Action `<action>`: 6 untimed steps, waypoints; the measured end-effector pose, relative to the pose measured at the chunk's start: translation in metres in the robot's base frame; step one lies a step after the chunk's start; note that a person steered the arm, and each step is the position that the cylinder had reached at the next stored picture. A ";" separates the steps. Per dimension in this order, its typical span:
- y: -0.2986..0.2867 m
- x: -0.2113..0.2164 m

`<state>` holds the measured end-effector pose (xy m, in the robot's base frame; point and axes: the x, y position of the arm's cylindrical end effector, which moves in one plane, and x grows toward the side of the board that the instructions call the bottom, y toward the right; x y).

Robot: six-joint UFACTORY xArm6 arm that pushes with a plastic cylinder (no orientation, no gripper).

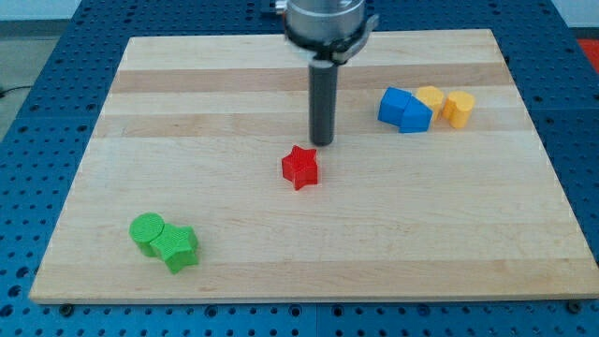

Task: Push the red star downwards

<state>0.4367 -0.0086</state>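
Nearest the view's bottom, way down and off to the view's left of my tip: a green cylinder touching a green star. Well apart from everything that matters here, so no worries there.

Next up, the red star, roughly mid-board on the wooden board. Sits just below my tip and a touch toward the view's left. Looks like a sliver of bare wood between the two, so probably not touching yet, though pretty hard to call from this angle. No real long axis on a star, so nothing to line up that way.

That offset is the whole game: tip above, star below, which is the correct side for a downward shove. Slightly off-centre though, so a straight pull toward the view's bottom might clip the right-hand points and spin or squirt the star leftward. Probably worth nudging a hair left first.

Rod standing upright, straight down from the silver mount at the view's top. No jaws or anything to open or close, nothing held, just a bare rod end on the board.

Farthest back, up and to the view's right of the tip: two blue blocks, then a yellow block and another yellow block, bunched close together. Well clear of the push path.
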 end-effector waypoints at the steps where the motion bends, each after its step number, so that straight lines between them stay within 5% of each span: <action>1: -0.066 0.061; 2: -0.114 0.095; 4: -0.120 0.040; 6: -0.122 0.028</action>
<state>0.4647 -0.1309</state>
